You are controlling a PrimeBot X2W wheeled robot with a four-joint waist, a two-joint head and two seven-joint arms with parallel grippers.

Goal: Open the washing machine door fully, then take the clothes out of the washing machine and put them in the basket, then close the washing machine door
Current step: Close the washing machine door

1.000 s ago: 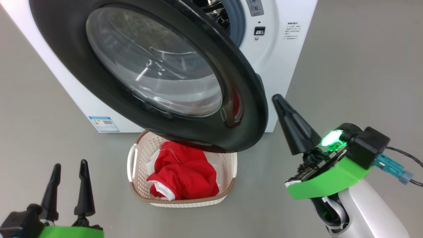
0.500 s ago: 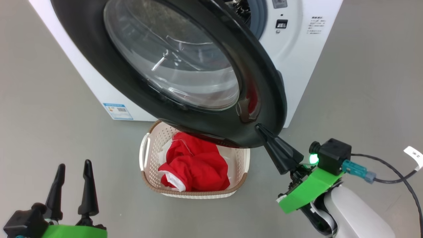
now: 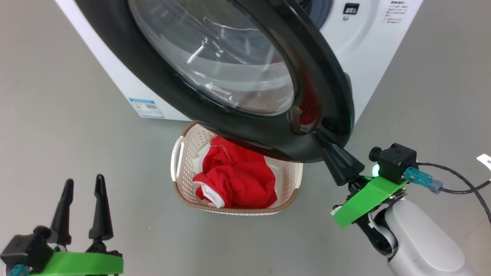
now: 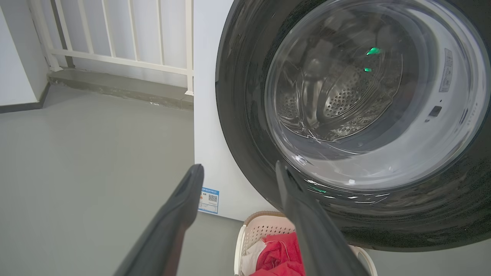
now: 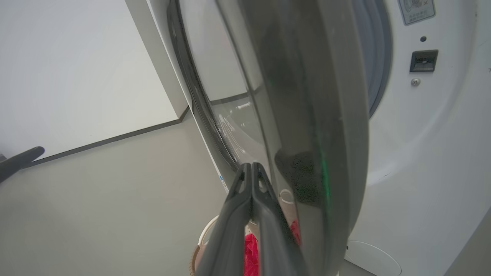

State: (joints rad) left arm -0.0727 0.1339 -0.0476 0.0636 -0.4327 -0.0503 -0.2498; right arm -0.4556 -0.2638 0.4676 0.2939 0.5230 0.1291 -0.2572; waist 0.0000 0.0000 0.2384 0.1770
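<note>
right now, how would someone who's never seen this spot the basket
Find the big white washer with its round black door swung open. On the grey floor in front of it, partly under the door's lower edge, sits the basket. It is the only small cream perforated tub, brown-rimmed, with red clothes inside.

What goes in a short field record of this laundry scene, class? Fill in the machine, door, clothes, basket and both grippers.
washing machine: white front-loader on a grey floor
basket: on the floor in front of the machine
clothes: red with white trim, heaped in the basket
washing machine door: partly open, swung out over the basket
left gripper: jaws open, empty, away from the door
right gripper: jaws shut, tip at the door's lower right rim
task stage: clothes in basket, door not yet closed
</note>
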